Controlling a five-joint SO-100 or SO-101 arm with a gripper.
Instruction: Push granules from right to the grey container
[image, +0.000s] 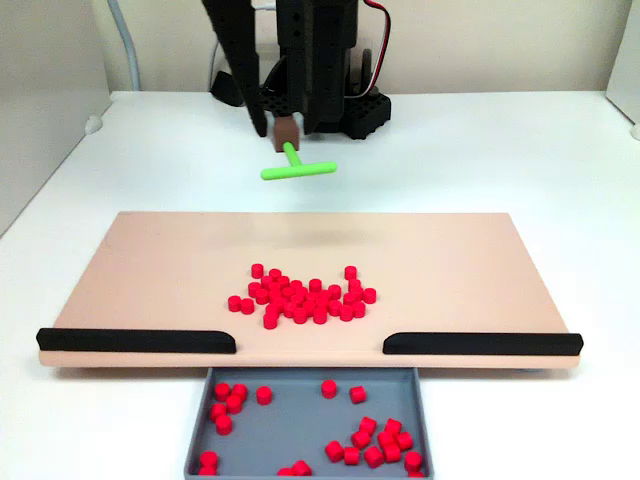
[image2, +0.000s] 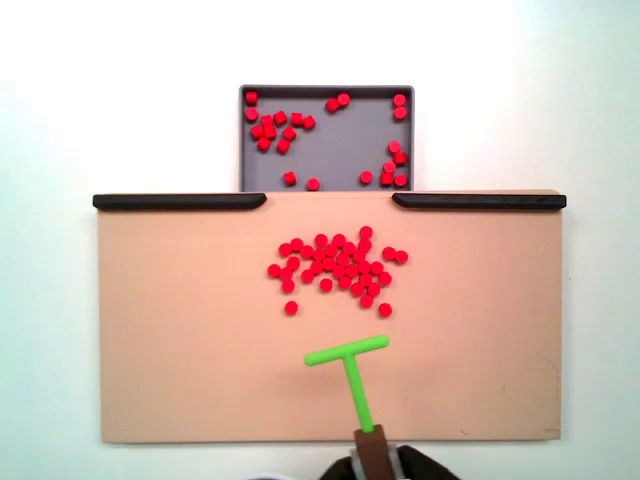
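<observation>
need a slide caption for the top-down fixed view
Claw holds a green T-shaped pusher behind red granules on the beige board, grey container partly filled.

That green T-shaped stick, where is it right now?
The claw holds the green T-shaped stick above the beige board. In the fixed view from above, its crossbar sits just short of the granules, on the side away from the grey container.

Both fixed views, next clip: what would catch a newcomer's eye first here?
The cluster of bright red granules in the middle of the beige board, facing the gap between its two black strips. Beyond that gap, more of them are scattered in the grey container. The gripper holds a green T-shaped pusher, which in a fixed view hangs above the far side of the board, apart from the pile.
</observation>
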